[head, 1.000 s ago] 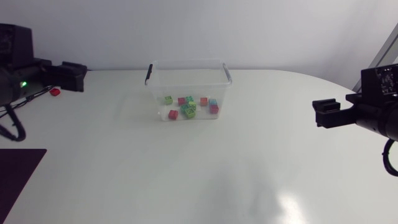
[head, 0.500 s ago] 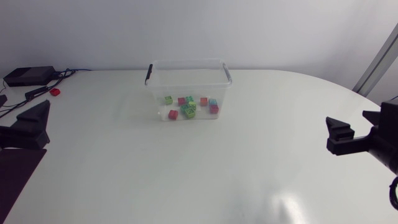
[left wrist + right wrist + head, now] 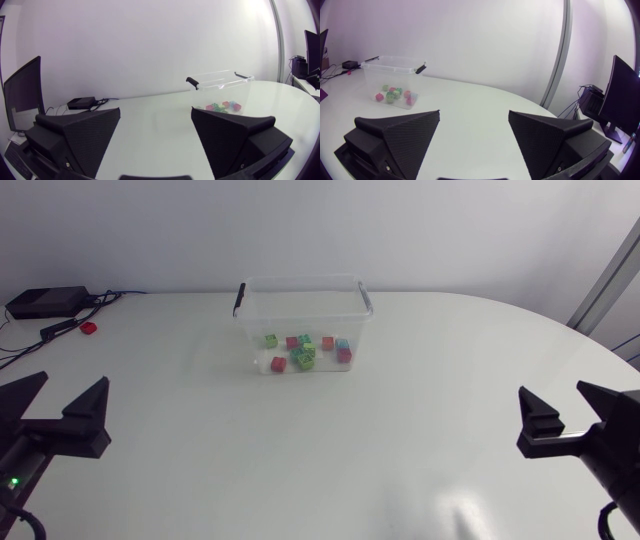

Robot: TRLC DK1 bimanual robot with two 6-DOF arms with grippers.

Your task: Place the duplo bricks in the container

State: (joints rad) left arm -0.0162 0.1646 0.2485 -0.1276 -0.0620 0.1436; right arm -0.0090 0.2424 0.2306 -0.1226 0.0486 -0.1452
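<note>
Checking completion: coloured duplo bricks (image 3: 305, 352) lie inside the clear plastic container (image 3: 303, 281), upper centre.
Black wedge-fingered left tool (image 3: 73, 382) and right tool (image 3: 552, 390), lower corners, gape empty; advise scanning the white desk (image 3: 300, 450) for strays.

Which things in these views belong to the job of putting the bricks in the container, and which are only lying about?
For the job:
- clear container
- duplo bricks, all inside it
- left gripper and right gripper, fingers open, empty

Lying about:
- small red object
- black box with cables
</note>
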